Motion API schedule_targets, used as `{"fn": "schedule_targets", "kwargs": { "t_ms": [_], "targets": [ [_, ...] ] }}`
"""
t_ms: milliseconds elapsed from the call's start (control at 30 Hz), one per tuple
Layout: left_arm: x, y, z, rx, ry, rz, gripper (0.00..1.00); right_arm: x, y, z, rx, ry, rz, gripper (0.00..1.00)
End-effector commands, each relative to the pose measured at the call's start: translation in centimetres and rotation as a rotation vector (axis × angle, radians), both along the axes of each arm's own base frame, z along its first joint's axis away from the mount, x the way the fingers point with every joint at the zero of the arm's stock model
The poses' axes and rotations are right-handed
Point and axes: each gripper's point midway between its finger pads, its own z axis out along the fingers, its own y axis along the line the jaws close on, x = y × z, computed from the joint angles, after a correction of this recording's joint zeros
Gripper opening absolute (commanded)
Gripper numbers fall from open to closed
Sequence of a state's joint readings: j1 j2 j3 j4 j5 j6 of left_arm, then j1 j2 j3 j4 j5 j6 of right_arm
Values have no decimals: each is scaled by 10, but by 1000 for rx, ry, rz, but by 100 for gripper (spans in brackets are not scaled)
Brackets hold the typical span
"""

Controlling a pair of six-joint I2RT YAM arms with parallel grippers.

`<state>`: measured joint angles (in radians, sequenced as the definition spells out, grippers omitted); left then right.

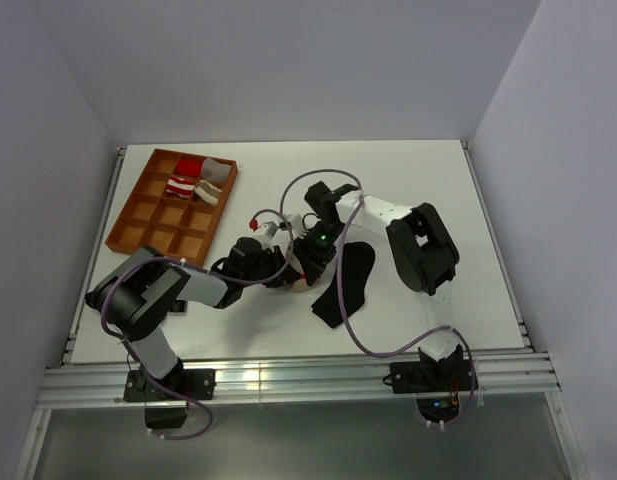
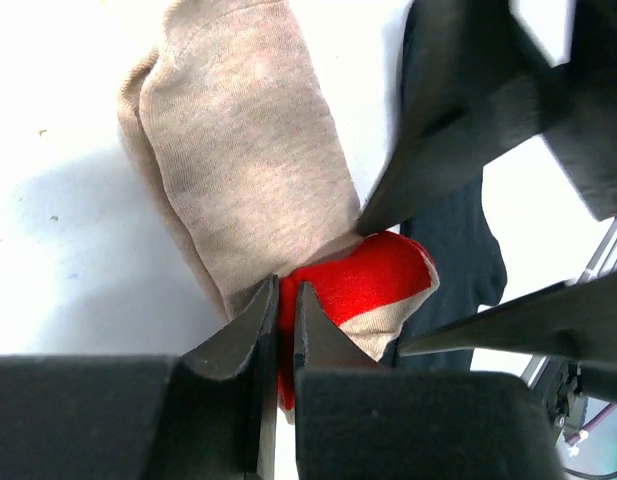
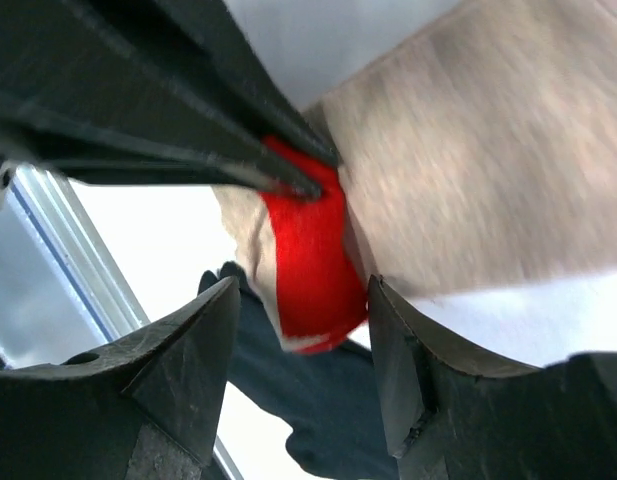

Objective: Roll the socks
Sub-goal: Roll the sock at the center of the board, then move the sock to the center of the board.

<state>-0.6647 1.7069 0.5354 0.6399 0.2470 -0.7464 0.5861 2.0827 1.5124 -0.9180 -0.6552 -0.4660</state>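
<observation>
A beige sock [image 2: 238, 150] with a red end [image 2: 373, 280] lies flat on the white table. My left gripper [image 2: 285, 300] is shut on the edge of the red end. My right gripper [image 3: 303, 325] is open, with its jaws on either side of the same red end [image 3: 303, 260], just above it. In the top view both grippers, left [image 1: 275, 268] and right [image 1: 307, 268], meet at mid-table and hide most of the sock. A dark sock [image 1: 346, 285] lies stretched out just right of them.
A brown compartment tray [image 1: 138, 215] stands at the far left, with rolled socks [image 1: 198, 180] in its back compartments. The metal rail [image 1: 288, 380] runs along the table's near edge. Grey walls enclose the table.
</observation>
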Motion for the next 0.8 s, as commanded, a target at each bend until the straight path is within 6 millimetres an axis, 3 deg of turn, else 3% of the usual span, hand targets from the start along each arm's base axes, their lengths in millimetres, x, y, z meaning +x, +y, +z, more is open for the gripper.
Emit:
{"fn": "schedule_targets", "kwargs": {
  "t_ms": [0, 267, 367, 500, 767],
  "targets": [
    [-15, 25, -47, 160, 124, 44, 0, 15, -5, 33, 68, -117, -24, 62],
    [-13, 23, -46, 174, 132, 38, 0, 11, -39, 40, 48, -141, -103, 61],
    [-11, 22, -44, 173, 128, 36, 0, 4, -55, 32, 6, -141, -128, 58],
    [-12, 22, -41, 178, 124, 30, 0, -12, -77, 6, -76, -122, -155, 53],
    [-10, 21, -33, 182, 115, 23, 0, 5, -110, -20, -217, -167, -242, 49]
  ]
}}
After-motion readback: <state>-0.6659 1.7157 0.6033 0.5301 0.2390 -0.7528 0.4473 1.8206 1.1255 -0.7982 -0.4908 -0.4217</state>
